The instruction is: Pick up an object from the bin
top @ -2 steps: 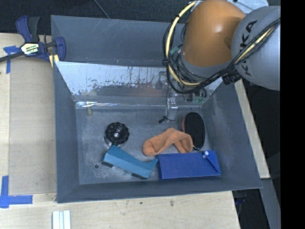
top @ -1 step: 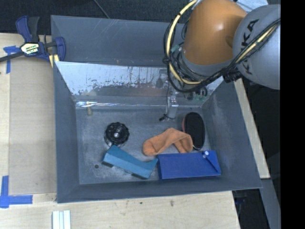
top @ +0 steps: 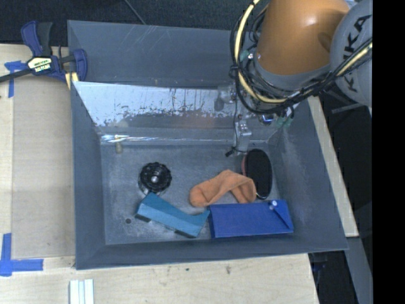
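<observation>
Overhead, the gripper point(top: 238, 143) hangs at the 11 o'clock tip of a glossy black oval object point(top: 258, 171); whether it is spread or closed I cannot tell. That oval lies at 3 o'clock on the floor of the grey metal bin point(top: 88, 170), its long axis running 12 to 6. The bin also holds a crumpled orange cloth point(top: 221, 189) touching the oval's 8 o'clock side, a flat dark-blue rectangular pad point(top: 250, 220) at 5 o'clock, a light-blue block point(top: 172, 214) at 7, and a black round ridged knob point(top: 155, 177) at 9.

A black ridged knob point(top: 155, 177) sat alone at the left. To its right, an orange cloth point(top: 221, 189) lay crumpled, touching a dark blue pouch point(top: 250, 220) — a lighter blue block point(top: 172, 215) lay tilted beside them.
</observation>
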Robot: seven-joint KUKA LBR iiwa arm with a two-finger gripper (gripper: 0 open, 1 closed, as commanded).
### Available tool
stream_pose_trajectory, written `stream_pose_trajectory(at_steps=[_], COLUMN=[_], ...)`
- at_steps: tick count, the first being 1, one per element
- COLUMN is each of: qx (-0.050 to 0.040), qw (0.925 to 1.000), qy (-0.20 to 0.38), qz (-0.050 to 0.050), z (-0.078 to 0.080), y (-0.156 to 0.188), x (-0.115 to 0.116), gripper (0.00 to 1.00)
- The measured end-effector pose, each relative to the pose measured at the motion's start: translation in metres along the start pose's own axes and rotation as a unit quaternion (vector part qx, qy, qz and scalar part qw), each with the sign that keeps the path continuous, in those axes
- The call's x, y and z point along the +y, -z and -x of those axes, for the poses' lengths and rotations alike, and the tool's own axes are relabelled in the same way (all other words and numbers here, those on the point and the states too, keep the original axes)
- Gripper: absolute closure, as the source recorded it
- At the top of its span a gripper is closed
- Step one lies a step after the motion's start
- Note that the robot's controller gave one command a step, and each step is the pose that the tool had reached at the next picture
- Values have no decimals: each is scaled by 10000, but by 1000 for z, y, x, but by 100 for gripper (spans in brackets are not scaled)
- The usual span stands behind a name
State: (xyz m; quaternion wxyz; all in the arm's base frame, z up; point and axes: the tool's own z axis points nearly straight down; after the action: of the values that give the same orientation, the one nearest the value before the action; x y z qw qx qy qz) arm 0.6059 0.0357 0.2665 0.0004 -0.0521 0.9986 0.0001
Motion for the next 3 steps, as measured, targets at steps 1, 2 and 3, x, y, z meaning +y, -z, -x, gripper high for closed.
stream_pose_trajectory(at_steps=[1,2,3], qx=[-25,-16,-3], qw=[9927,9928,9975], qy=[-1202,-1201,-701], qz=[-1,-1,1], z=[-4,-5,15], y=[82,81,-12], x=[-12,-12,40], gripper=[100,100,0])
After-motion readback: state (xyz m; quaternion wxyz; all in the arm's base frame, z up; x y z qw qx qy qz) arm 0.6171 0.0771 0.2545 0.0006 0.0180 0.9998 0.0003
